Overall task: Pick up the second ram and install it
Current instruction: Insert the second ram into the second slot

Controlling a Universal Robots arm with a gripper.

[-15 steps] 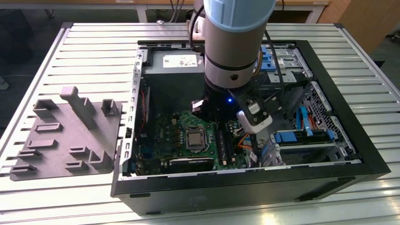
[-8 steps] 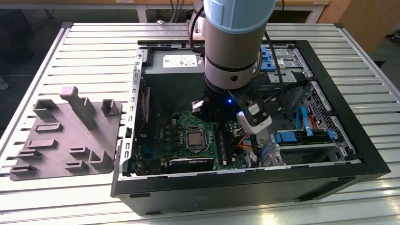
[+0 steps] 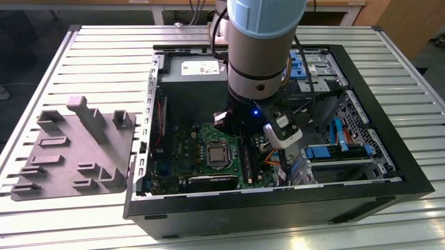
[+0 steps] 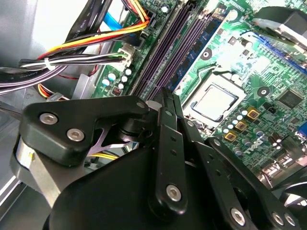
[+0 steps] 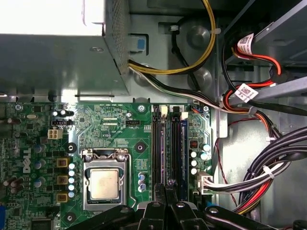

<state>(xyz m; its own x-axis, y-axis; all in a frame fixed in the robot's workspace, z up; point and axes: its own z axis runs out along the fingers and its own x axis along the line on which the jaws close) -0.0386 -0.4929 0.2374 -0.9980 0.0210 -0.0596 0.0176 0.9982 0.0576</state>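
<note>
Gripper (image 5: 168, 186) fingers stand pressed close, with no more than a thin dark sliver between them in both wrist views. I take that sliver to be the ram (image 4: 166, 98), clamped edge-on so its long side runs along the slots, though the black fingers cover most of it.

It hangs low inside the case (image 3: 278, 208), just above the near ends of the slots (image 5: 168, 143). These run in a tight row by the board's edge, between the CPU (image 5: 104, 184) and the cables (image 5: 268, 158). The fingers line up with the row, which suits a straight push down into a slot. Whether the stick has touched a slot I cannot tell. One slot nearer the cables seems to carry a bluish strip, perhaps a stick already seated.

In the exterior view the arm (image 3: 261, 52) reaches down through the open side of the case, over the motherboard (image 3: 187, 151). The grey tray (image 3: 70, 151) lies on the table (image 3: 104, 52) just beside the case, towards that view's left.
</note>
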